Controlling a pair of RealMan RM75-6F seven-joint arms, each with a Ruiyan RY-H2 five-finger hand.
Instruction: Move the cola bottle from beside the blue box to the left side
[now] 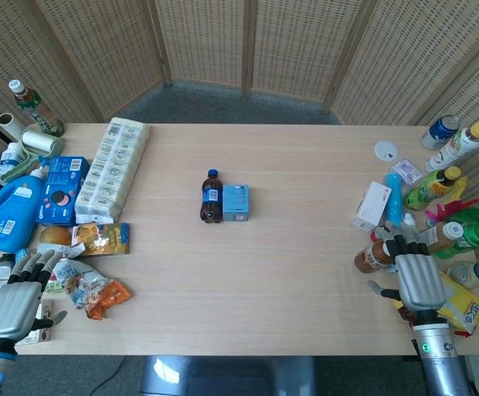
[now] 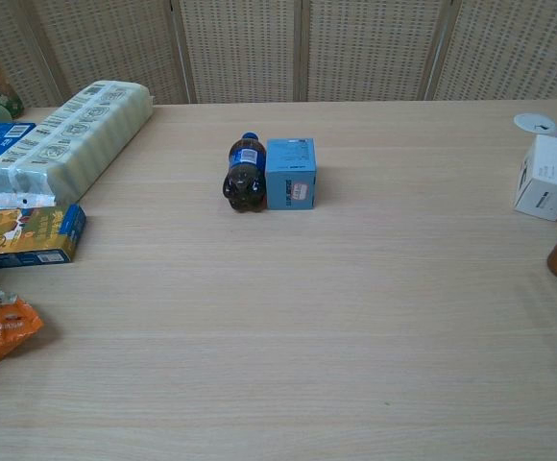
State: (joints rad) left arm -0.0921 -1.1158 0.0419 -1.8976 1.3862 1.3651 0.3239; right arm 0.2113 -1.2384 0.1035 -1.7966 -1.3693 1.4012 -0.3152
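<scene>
A small cola bottle with a blue cap and label stands upright mid-table, its left side free and its right side touching a small light-blue box. The chest view shows the same bottle and box side by side. My left hand hovers at the table's near left corner, fingers apart, holding nothing. At the near right edge my right hand is likewise open and empty. Both hands are far from the bottle and out of the chest view.
Left side holds a long tissue pack, a blue detergent jug, a blue cookie box and snack packets. On the right stand bottles, a white carton and a yellow bag.
</scene>
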